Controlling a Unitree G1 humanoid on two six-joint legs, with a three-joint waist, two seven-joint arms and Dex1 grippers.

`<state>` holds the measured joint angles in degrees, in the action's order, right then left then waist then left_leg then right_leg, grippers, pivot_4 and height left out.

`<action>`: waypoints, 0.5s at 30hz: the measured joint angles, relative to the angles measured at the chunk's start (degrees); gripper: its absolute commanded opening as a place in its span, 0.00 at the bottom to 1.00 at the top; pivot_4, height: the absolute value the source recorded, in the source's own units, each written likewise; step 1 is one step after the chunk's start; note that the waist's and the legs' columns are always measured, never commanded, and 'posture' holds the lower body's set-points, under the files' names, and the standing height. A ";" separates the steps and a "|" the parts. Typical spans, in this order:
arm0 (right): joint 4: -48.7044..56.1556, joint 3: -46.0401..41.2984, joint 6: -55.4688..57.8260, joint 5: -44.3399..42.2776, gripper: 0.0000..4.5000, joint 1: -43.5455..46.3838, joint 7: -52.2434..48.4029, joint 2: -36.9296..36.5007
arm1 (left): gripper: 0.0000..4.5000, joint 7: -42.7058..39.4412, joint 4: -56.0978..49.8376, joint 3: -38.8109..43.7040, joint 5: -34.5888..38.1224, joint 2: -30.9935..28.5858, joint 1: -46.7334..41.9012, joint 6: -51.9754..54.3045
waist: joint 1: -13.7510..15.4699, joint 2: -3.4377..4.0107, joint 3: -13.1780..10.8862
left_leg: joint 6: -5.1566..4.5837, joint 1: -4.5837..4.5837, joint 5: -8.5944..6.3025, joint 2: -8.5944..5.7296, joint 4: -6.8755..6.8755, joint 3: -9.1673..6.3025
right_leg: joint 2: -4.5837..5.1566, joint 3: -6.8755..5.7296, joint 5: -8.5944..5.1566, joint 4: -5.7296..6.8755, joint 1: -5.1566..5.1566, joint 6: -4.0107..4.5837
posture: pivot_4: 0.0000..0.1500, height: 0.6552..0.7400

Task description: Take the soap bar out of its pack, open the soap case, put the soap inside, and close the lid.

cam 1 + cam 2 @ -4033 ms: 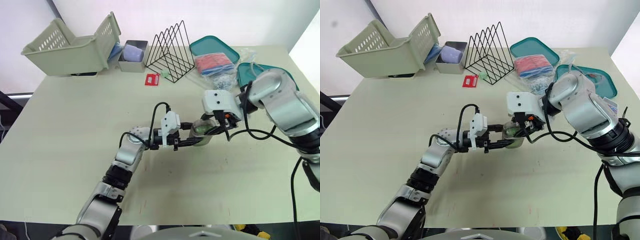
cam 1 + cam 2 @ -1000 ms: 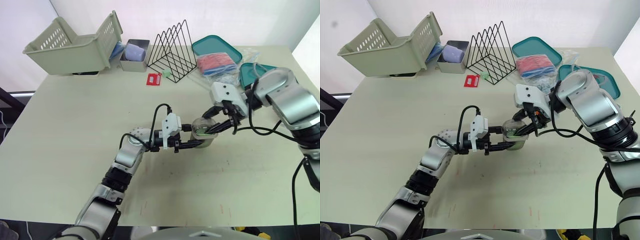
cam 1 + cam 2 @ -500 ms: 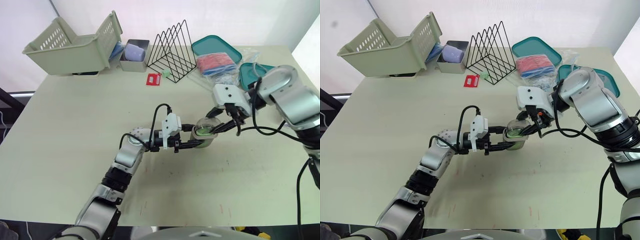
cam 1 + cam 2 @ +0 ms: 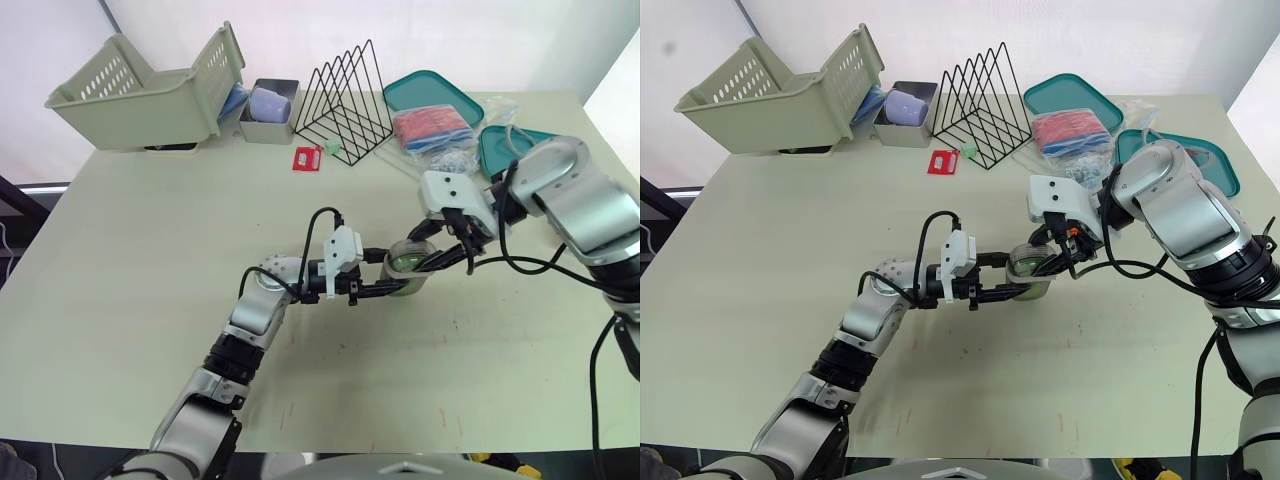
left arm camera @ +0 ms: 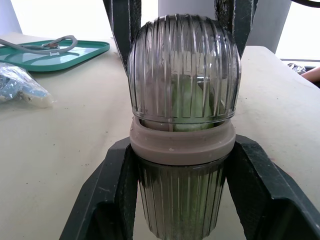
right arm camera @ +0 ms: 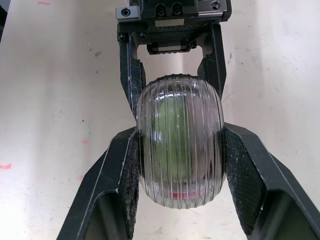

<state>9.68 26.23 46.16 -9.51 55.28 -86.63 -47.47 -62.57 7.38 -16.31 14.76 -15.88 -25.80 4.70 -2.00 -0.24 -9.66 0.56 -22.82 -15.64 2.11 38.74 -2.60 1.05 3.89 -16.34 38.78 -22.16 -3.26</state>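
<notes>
Soap case (image 5: 182, 145): a small, clear, ribbed plastic pot raised off the table (image 4: 150, 230), near its middle and held from both sides. The left gripper (image 4: 388, 276) has its two black fingers (image 5: 112, 190) closed on the case's lower half, just below the tan collar. The right gripper (image 4: 430, 252) has its fingers (image 6: 125, 170) closed on the domed lid (image 5: 182, 70), one on each flank. The green soap (image 6: 172, 130) shows through the ribs, inside the case. The lid sits square in the collar; whether it has clicked home I cannot tell.

The case looks light and stiff, likely hard plastic that will not give under a squeeze. The ribs should offer the pads some bite, but the dome's curve could let it slip upward out of a loose hold. The base is best held low, under the collar, and the lid at its widest part.

A wire rack (image 4: 343, 100) and teal trays (image 4: 430, 95) stand well behind.
</notes>
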 measured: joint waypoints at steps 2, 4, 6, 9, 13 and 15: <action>-0.01 0.01 -0.09 0.02 0.40 -0.01 -0.01 -0.01 | 0.45 0.03 0.00 -0.01 0.00 0.01 0.00 0.00 | 0.00 0.00 0.00 | 0.00 0.00 0.00 0.00 0.00 0.00 | 0.00 0.00 0.00 0.00 0.00 0.00 | 1.00 1.00; -0.02 0.05 -0.21 0.03 0.40 -0.01 -0.04 -0.03 | 0.45 0.06 0.00 -0.02 0.00 0.01 0.00 0.00 | 0.00 0.00 0.00 | 0.00 0.00 0.00 0.00 0.00 0.00 | 0.00 0.00 0.00 0.00 0.00 0.00 | 1.00 1.00; -0.03 0.10 -0.44 0.07 0.40 0.00 -0.07 -0.05 | 0.45 0.07 0.00 -0.02 0.00 0.01 0.00 0.00 | 0.00 0.00 0.00 | 0.00 0.00 0.00 0.00 0.00 0.00 | 0.00 0.00 0.00 0.00 0.00 0.00 | 1.00 1.00; -0.18 0.14 -1.11 0.12 0.40 0.00 0.01 -0.03 | 0.45 0.09 0.00 -0.02 0.00 0.01 0.00 0.00 | 0.00 0.00 0.00 | 0.00 0.00 0.00 0.00 0.00 0.00 | 0.00 0.00 0.00 0.00 0.00 0.00 | 1.00 1.00; -0.37 0.17 -1.54 0.11 0.40 0.00 0.00 -0.01 | 0.45 0.14 0.00 -0.02 0.00 0.17 0.00 0.00 | 0.00 0.00 0.00 | 0.00 0.00 0.00 0.00 0.00 0.00 | 0.00 0.00 0.00 0.00 0.00 0.00 | 1.00 1.00; -0.38 0.17 -1.54 0.10 0.51 0.00 -0.01 -0.01 | 0.45 0.14 0.00 -0.02 0.01 0.22 0.00 0.00 | 0.00 0.00 0.00 | 0.00 0.00 0.00 0.00 0.00 0.00 | 0.00 0.00 0.00 0.01 0.00 0.00 | 1.00 1.00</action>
<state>9.30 26.41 44.62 -9.41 55.28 -86.64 -47.48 -62.43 7.38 -16.33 14.77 -15.66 -25.80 4.71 -2.00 -0.24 -9.66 0.56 -22.82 -15.64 2.11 38.74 -2.60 1.05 3.89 -16.34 38.79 -22.16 -3.26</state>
